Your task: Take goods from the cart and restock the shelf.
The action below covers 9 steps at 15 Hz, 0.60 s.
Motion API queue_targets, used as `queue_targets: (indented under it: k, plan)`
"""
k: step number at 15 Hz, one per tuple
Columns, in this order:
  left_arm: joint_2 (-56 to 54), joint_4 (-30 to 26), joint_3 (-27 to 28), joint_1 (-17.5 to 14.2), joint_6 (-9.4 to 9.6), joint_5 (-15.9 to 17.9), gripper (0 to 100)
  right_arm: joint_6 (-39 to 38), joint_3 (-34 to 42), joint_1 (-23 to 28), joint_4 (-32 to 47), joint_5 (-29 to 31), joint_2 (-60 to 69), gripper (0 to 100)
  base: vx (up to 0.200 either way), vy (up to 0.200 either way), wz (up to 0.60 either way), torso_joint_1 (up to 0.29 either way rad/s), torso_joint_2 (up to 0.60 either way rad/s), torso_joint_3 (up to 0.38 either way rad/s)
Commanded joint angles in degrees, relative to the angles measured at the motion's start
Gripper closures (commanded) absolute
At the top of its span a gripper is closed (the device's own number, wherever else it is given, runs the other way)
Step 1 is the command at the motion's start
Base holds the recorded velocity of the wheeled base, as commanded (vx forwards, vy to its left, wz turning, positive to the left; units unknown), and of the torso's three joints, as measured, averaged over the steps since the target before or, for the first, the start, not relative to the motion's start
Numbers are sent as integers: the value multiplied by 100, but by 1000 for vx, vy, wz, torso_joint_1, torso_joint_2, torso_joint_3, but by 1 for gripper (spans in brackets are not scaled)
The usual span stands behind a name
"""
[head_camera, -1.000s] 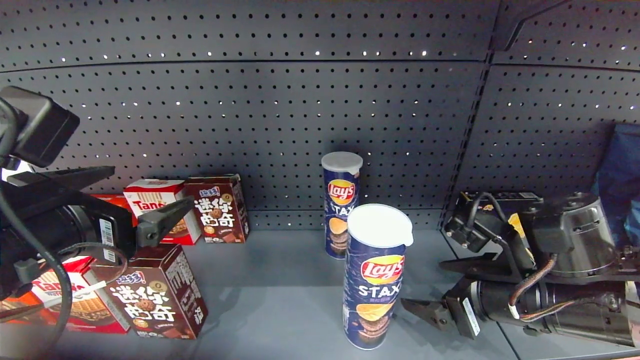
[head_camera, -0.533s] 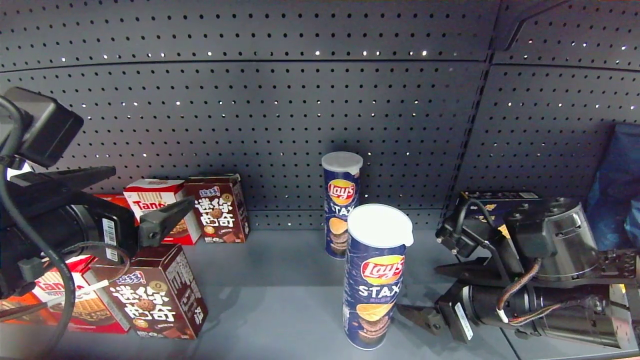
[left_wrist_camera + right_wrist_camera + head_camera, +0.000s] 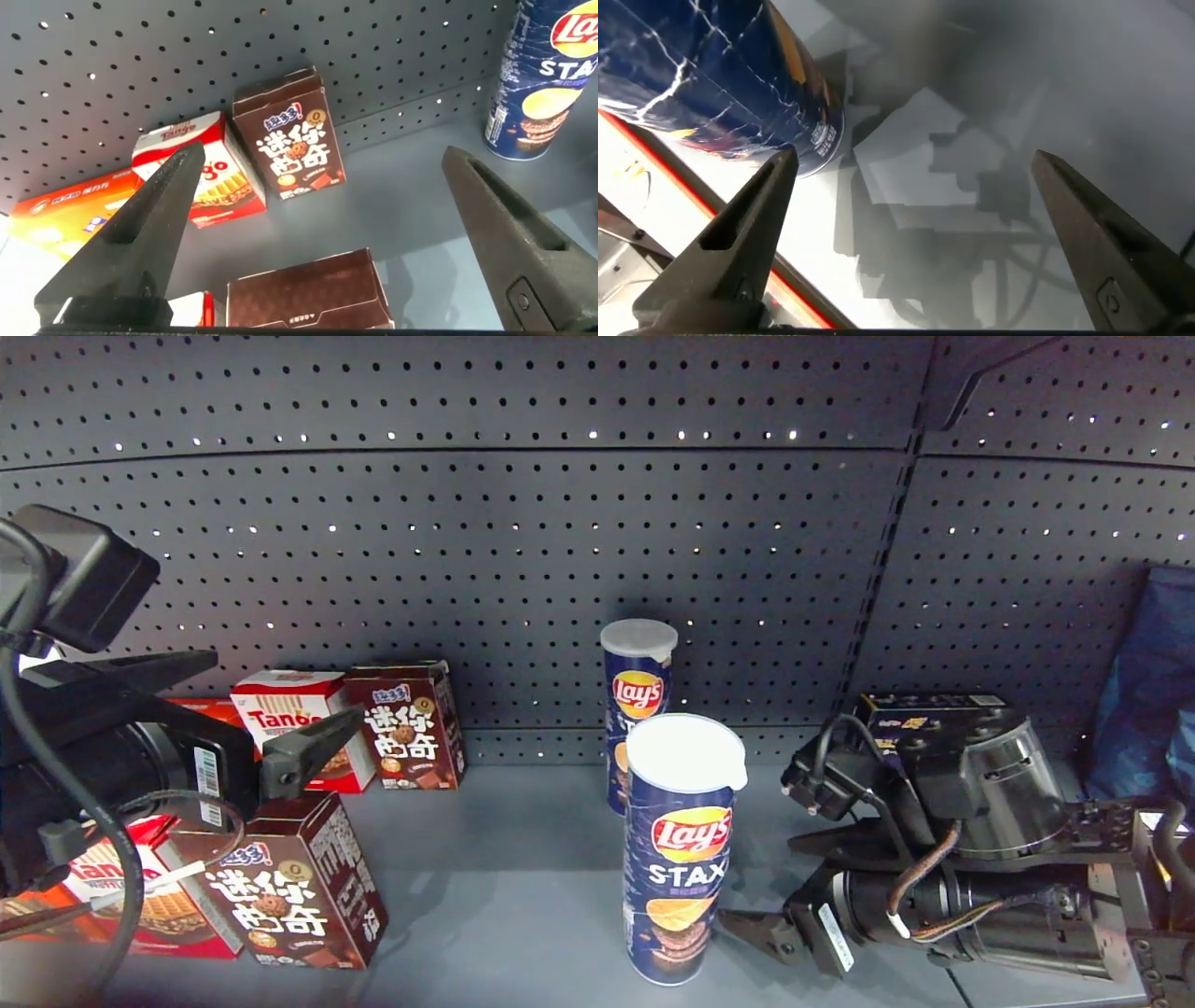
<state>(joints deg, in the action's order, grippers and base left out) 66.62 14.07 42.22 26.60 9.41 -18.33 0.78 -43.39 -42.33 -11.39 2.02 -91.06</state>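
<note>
Navy chip can (image 3: 684,849) upright on grey shelf (image 3: 523,887), just ahead of second can (image 3: 638,700).
Right pincer (image 3: 770,887) spread just beside front can; left pincer (image 3: 285,686) spread above brown box (image 3: 280,891).

The shelf (image 3: 523,905) carries two upright cans at mid-width. The front can (image 3: 680,845) stands near the front edge, and the rear can (image 3: 638,695) stands directly behind it, close to the pegboard panel (image 3: 523,541).

At far left, a wafer box (image 3: 289,709) and the rear biscuit box (image 3: 406,723) stand side by side against the panel (biscuit box on the right). The front biscuit box (image 3: 289,887) stands before them.

The right claw (image 3: 758,882) lies low, just right of the front can. The left claw (image 3: 280,689) hangs above the boxes.
</note>
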Motion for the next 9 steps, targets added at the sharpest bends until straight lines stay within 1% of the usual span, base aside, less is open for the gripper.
queue_targets:
  k: [1, 6, 9]
  plan:
    - [9, -1, -12, -6, -1, -3, 0, 1, -100, -48, -4, 0, -140, 0, 0, 0, 0, 0, 0, 0]
    - [9, -1, -20, -6, -1, -3, 0, 1, -232, -92, -4, 9, -245, 0, 0, 0, 0, 0, 0, 0]
    - [9, -1, -20, -6, -1, -3, 0, -16, -205, -30, -13, 17, 36, 0, 0, 0, 0, 0, 0, 0]
